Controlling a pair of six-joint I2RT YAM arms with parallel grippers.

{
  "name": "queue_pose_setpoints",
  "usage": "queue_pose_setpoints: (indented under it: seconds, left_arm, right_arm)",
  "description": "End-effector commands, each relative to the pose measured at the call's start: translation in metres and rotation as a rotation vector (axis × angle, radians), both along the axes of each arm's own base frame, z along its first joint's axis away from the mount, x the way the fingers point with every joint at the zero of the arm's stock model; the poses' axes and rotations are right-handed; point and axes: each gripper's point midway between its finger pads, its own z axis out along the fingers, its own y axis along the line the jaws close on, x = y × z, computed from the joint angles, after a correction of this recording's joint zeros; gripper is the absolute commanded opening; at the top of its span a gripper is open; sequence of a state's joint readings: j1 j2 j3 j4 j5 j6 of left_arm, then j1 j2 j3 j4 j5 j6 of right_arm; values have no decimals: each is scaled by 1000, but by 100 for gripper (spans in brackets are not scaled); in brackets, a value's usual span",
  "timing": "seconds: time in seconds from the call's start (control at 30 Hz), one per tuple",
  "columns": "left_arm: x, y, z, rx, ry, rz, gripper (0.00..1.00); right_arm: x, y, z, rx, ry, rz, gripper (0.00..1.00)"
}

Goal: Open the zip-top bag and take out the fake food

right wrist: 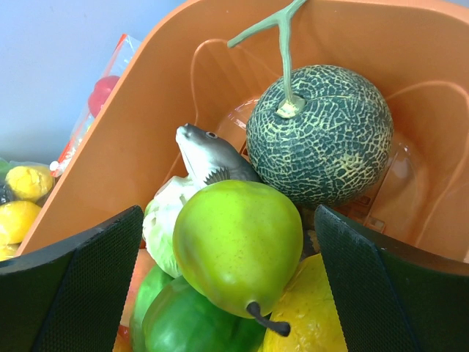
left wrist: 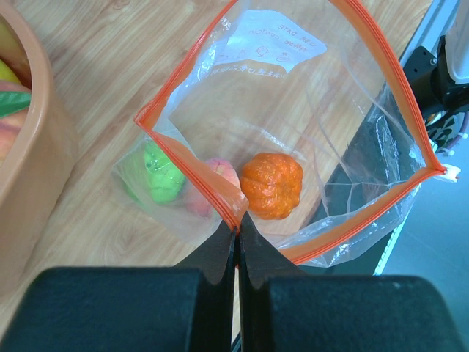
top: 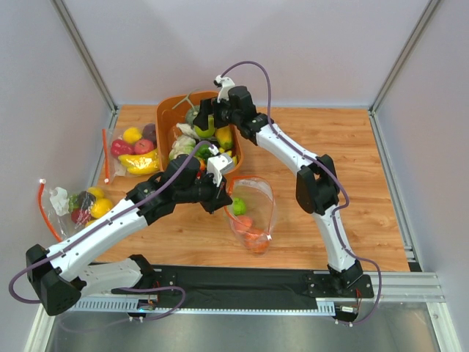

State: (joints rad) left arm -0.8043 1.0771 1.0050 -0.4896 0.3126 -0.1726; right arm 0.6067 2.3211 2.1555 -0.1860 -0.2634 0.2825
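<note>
1. Orange-red, peach-red and green fake food (left wrist: 272, 185): 3 pcs visible, all inside the bag. The orange pc lies nearest the mouth. The green and peach pcs sit behind the pinched wall.
2. Zip-top bag (top: 258, 198): clear film on the table (top: 374, 191), toward the near edge and abt mid-width. The zip is undone and the mouth gapes wide. White label on the far wall.
3. L gripper (left wrist: 237, 224): clenched on the bag's orange zip strip, fingers pressed flat together over one lip.
4. Two other clear bags (top: 135, 150): along the left edge, well apart from the work. Not task items.
5. Orange bin (top: 163, 128): far-left corner area, piled w/ produce, incl. a netted melon (right wrist: 319, 132) and a green pear (right wrist: 234, 242) on top of the pile.
6. R gripper (right wrist: 227, 213): over the bin, fingers spread wide. The pear sits between them, untouched on both sides, so nothing is grasped.
7. Step in hand, est.: the opening looks done and emptying is in progress.
   - L should hold its pinch steady and slightly raised so the mouth stays open.
   - R should enter through the middle of the mouth, clear of the strip and L's fingers.
   - Take the orange pc first, gripping across its widest part.
   - Lift slowly, as thin film may cling and drag.
</note>
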Motion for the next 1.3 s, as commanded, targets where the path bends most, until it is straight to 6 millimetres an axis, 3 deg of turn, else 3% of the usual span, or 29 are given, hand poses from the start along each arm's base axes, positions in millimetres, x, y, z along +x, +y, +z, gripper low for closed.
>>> queue_pose_setpoints:
  seconds: [0.0,0.03,0.1,0.23,0.27,0.33,0.37,0.4,0.47,0.57,0.6,0.67,0.7,0.73,0.77,0.8,0.83,0.87,0.9,0.93,0.97,1.0,1.03,1.07,1.1,1.13,1.27]
  left_arm:
    - [1,-3,20,-44,-61,-18,0]
    - [1,-3,20,-42,-59,-18,0]
    - [1,-2,19,-40,-56,-16,0]
    - [1,-3,18,-37,-57,-17,0]
    - [2,-3,19,-39,-60,-14,0]
    - [3,-2,17,-34,-58,-10,0]
    - [2,-2,17,-32,-58,-10,0]
    - [3,-2,17,-32,-59,-10,0]
    - [3,-2,16,-31,-57,-9,0]
    - [3,-2,16,-28,-57,-9,0]
    - [4,-1,15,-25,-55,-4,0]
    - [5,-1,13,-19,-55,1,0]
    - [5,-1,13,-16,-53,2,0]
    - [6,-1,12,-10,-54,3,0]
    - [6,0,11,-7,-53,6,0]
    - [7,0,11,-4,-54,7,0]
    - [7,-1,8,2,-47,7,0]
    - [7,-1,8,4,-44,6,0]
    - [7,-2,6,5,-41,6,0]
    - [6,-3,5,5,-33,0,0]
    - [6,-4,4,6,-27,-1,0]
    - [6,-4,3,8,-23,-4,0]
    - [5,-5,2,8,-14,-9,0]
    - [5,-6,2,5,-15,-11,0]
    - [4,-6,1,6,-9,-13,0]
    - [4,-6,1,6,-7,-16,0]
    - [4,-6,1,8,-10,-15,0]
  right_arm:
    - [2,-4,62,71,-130,-20,100]
    - [1,-6,56,63,-126,-30,100]
    - [2,-15,78,89,-168,-50,100]
    - [13,-46,100,115,-183,-119,100]
    - [22,-63,93,110,-171,-155,100]
    - [21,-85,113,152,-182,-187,100]
    - [26,-103,103,155,-173,-216,100]
    - [21,-115,121,177,-191,-231,100]
    - [21,-140,123,169,-193,-280,100]
    - [3,-166,121,119,-184,-338,100]
    - [-9,-172,134,125,-202,-338,100]
    - [-30,-175,105,70,-125,-332,98]
    - [-46,-179,120,80,-152,-332,98]
    - [-58,-184,92,31,-115,-341,97]
    - [-72,-181,89,18,-119,-331,97]
    - [-89,-187,107,30,-157,-335,97]
    - [-102,-193,83,-10,-126,-343,96]
    - [-116,-192,83,-21,-131,-328,96]
    - [-135,-199,98,1,-159,-324,96]
    - [-147,-200,99,7,-160,-307,95]
    - [-164,-200,85,-14,-127,-280,95]
    - [-182,-206,100,10,-155,-264,94]
    - [-197,-200,102,10,-159,-222,93]
    - [-211,-202,91,-26,-137,-203,93]
    - [-227,-205,102,-16,-162,-186,91]
    - [-243,-201,95,-39,-139,-148,91]
    - [-284,-190,103,-28,-127,-33,87]
